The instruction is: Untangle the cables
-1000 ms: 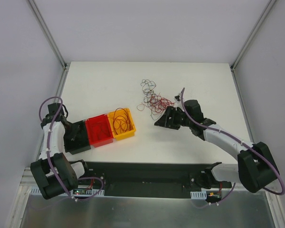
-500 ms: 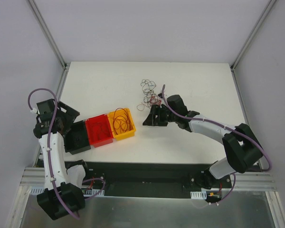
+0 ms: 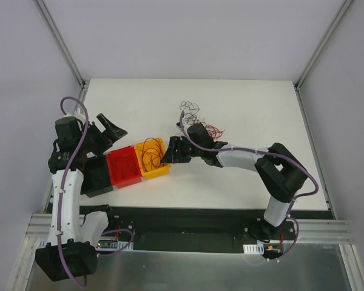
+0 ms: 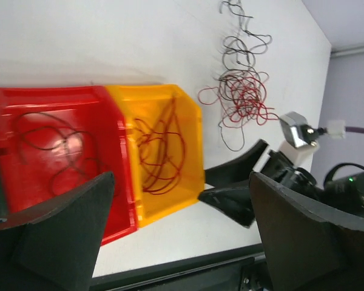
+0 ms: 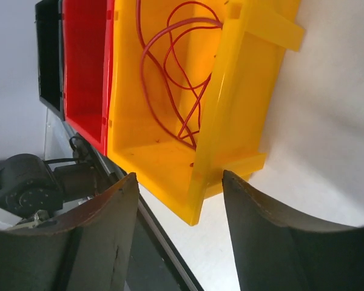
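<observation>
R hand (image 3: pixel 167 151) apart, at yellow bin (image 3: pixel 155 174) edge | cables (image 3: pixel 213 129) piled by its wrist | L hand (image 4: pixel 181 182) apart

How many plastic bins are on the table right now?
3, in a row: black bin on the left, red bin in the middle, yellow bin on the right. None seems hidden.

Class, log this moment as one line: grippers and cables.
left gripper: open, raised | right gripper: open, straddling wall of yellow plastic bin | thin red and black cables: tangled on white table
</observation>
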